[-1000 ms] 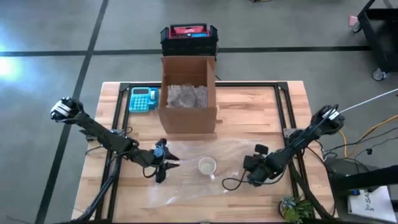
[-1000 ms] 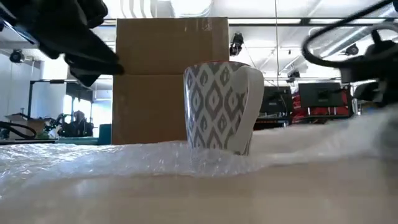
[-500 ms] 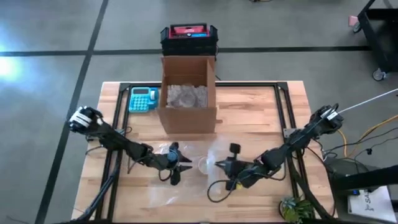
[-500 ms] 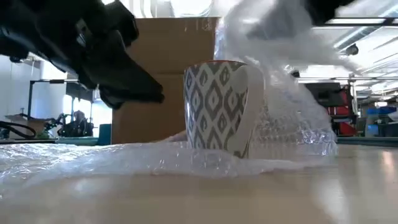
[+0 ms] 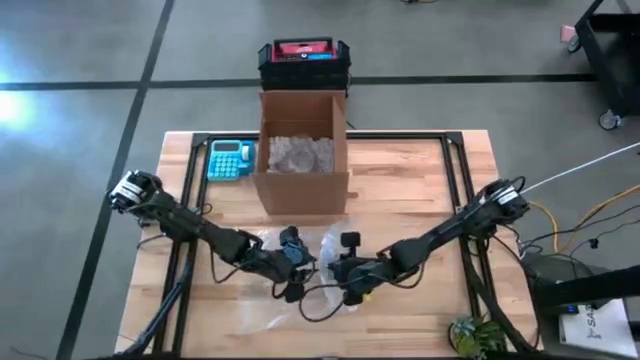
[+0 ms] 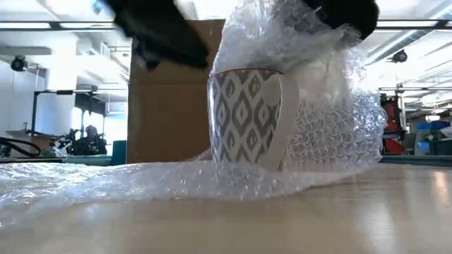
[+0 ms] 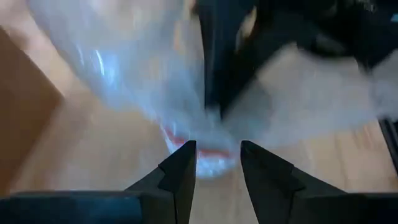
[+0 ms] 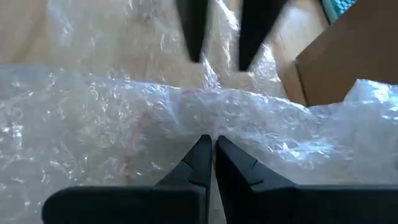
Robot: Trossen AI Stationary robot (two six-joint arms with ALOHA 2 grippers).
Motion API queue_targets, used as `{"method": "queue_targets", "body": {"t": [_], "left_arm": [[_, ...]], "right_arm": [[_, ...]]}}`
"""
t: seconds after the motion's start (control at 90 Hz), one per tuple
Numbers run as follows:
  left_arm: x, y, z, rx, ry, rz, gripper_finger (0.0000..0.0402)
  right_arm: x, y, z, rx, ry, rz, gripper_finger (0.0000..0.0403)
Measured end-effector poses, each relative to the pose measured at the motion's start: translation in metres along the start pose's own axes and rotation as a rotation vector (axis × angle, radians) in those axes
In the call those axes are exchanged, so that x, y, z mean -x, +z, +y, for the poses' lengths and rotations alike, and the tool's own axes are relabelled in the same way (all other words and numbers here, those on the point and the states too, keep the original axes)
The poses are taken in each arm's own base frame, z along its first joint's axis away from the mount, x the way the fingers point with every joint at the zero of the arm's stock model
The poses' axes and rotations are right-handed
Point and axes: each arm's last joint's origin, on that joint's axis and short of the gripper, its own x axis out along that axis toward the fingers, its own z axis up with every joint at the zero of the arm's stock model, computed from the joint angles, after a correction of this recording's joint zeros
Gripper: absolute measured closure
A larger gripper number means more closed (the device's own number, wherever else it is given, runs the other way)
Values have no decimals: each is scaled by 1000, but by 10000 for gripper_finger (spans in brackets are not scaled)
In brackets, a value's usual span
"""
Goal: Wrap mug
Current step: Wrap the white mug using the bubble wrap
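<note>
Right gripper (image 8: pixel 210 146) pinches the bubble wrap (image 6: pixel 296 134), draping it over the mug (image 6: pixel 247 120) at table centre, in front of the cardboard box (image 5: pixel 300 150); left gripper (image 7: pixel 217 162) waits spread beside it. 1 side is covered, the other bare. Free table (image 5: pixel 420 170) lies on both flanks

The right gripper (image 5: pixel 345 272) carried the bubble wrap (image 6: pixel 304 92) up and over the mug (image 6: pixel 247 120), seemingly covering its mouth, while the left gripper (image 5: pixel 300 262) closed in, fingers apart.
</note>
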Motion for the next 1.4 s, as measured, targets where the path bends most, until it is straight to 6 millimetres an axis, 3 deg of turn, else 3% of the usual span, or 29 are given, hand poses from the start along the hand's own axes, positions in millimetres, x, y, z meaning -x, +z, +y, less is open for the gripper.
{"method": "queue_targets", "body": {"t": [0.122,0.267,0.4,0.6,0.778,0.878,1.011,1.244,1.322,1.4], "left_arm": [[-9,10,7,-22,8,-38,289],[-35,-15,17,40,48,69,303],[-48,-22,16,89,54,48,320],[-53,-20,13,123,46,-9,328],[-53,-21,13,125,43,-5,328],[-53,-21,13,136,38,-11,328],[-53,-19,12,136,27,-26,328],[-53,-19,11,135,16,-33,328],[-53,-19,11,135,17,-33,328],[-53,-19,11,135,17,-34,328]], "right_arm": [[-7,2,-3,-2,-7,19,400],[-9,0,-4,6,-8,43,400],[-4,1,-6,17,-3,64,400],[13,19,-13,32,5,173,400],[45,45,-28,54,2,266,400],[50,50,-30,50,11,262,400],[57,50,-41,61,-66,272,395],[57,31,-84,140,-367,439,344],[48,22,-94,105,-340,472,330],[35,16,-92,28,-169,461,321]]}}
